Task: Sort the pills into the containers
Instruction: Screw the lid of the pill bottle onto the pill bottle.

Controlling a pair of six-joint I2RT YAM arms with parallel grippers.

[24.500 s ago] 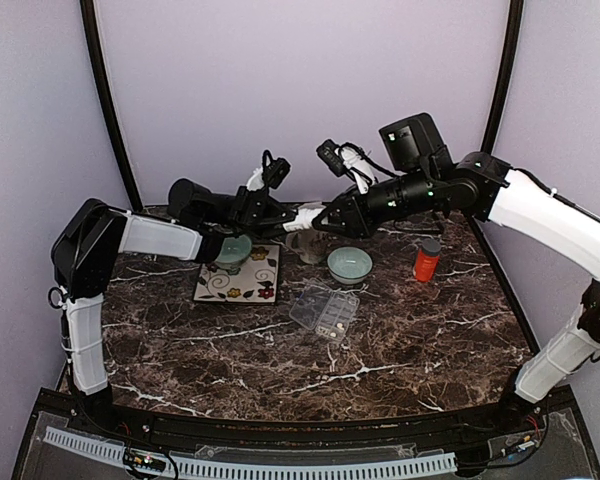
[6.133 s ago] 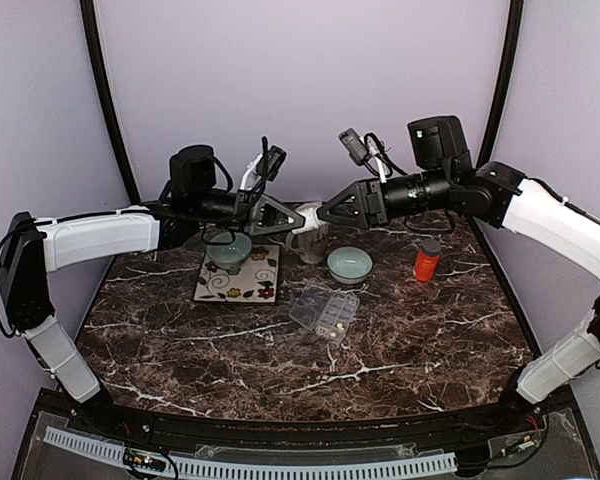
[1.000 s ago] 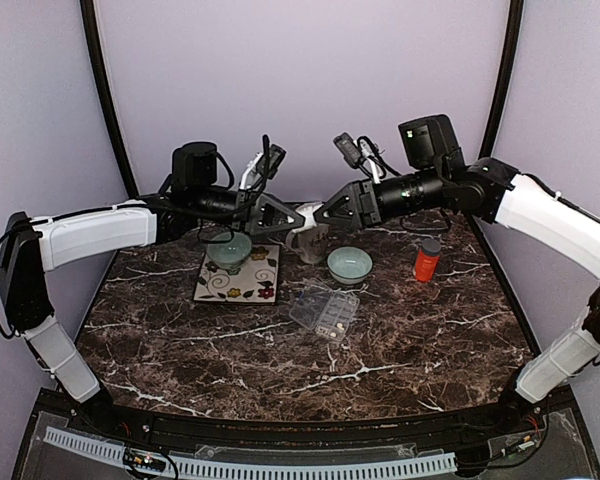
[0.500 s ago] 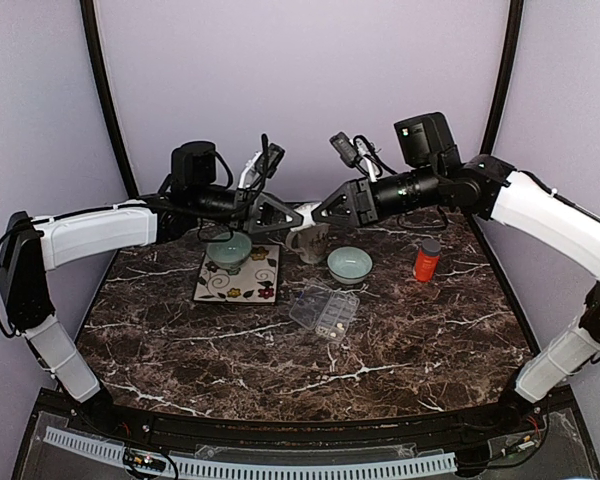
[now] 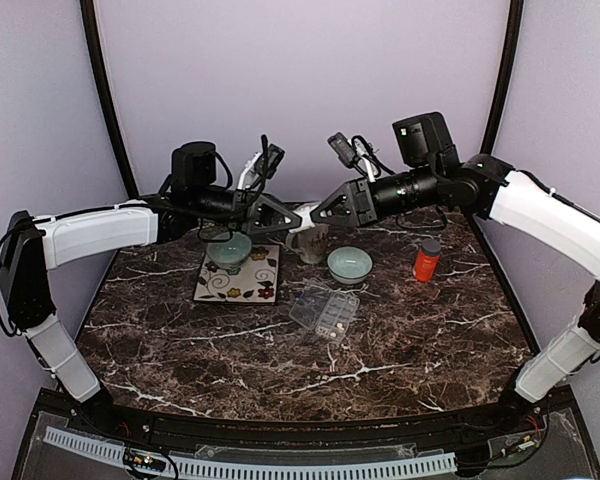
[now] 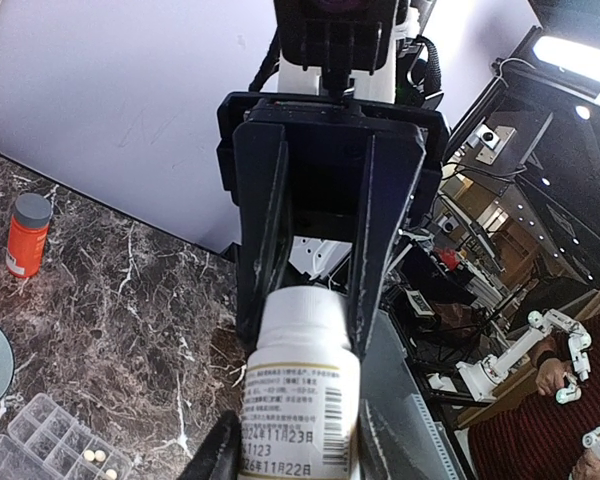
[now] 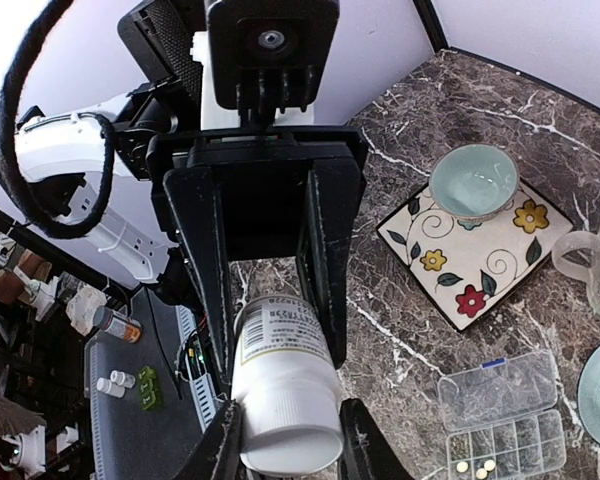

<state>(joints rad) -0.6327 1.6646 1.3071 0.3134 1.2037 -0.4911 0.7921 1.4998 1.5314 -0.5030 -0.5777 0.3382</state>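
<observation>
Right wrist view: my right fingers (image 7: 224,448) have just narrowed onto the cap (image 6: 302,308) of the white pill bottle (image 7: 280,350) that my left fingers (image 7: 322,250) clamp, so unscrewing looks next; few pills (image 7: 475,466) lie in the pill box (image 7: 500,420) below.

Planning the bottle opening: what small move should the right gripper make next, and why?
Probably squeeze the right gripper firmly onto the cap end of the white pill bottle. The left gripper holds the bottle's body in mid-air and the right fingers flank the cap, but a firm grip isn't evident, and twisting needs one.
</observation>
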